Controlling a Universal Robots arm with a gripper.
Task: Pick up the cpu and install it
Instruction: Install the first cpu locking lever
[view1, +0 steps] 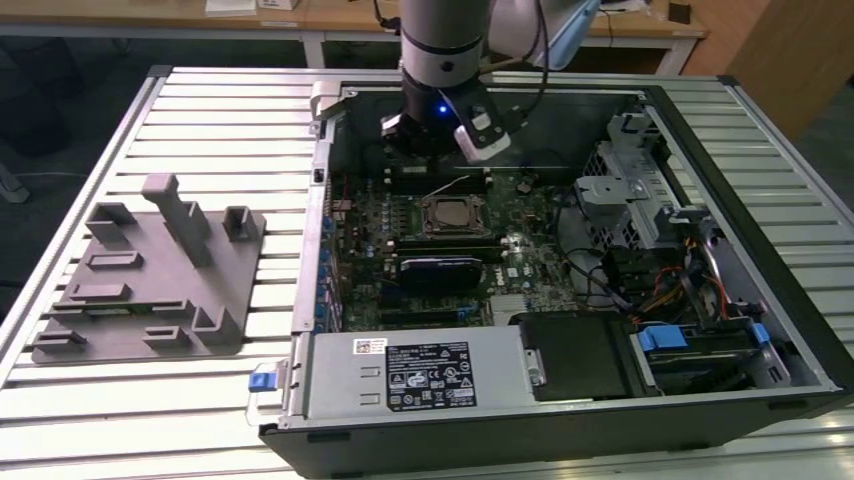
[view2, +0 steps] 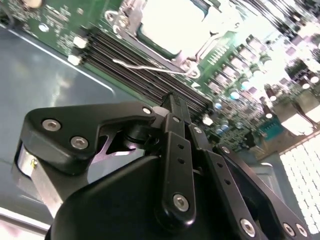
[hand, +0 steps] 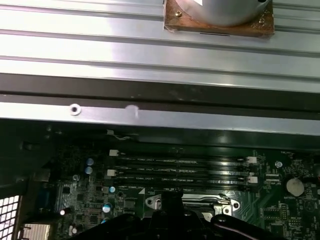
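The small, flat, square cpu with a shiny silver-grey metal top (view2: 167, 22) lies face up in the metal-framed socket (view2: 117, 19) near the middle of the green motherboard (view1: 534, 265). Its sides sit square to the frame, probably so its contacts line up. Being square, it has no long axis. The black gripper (view2: 172, 100) hovers over the dark memory slots (view2: 125, 52) just beside it, and its fingers (view2: 176, 112) appear drawn together on nothing.

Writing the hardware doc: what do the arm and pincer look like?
The arm is a silver-grey tube with a black joint ring, a blue light at the wrist and a black cable alongside. The pincer is matte black linkage bars with silver screw heads.
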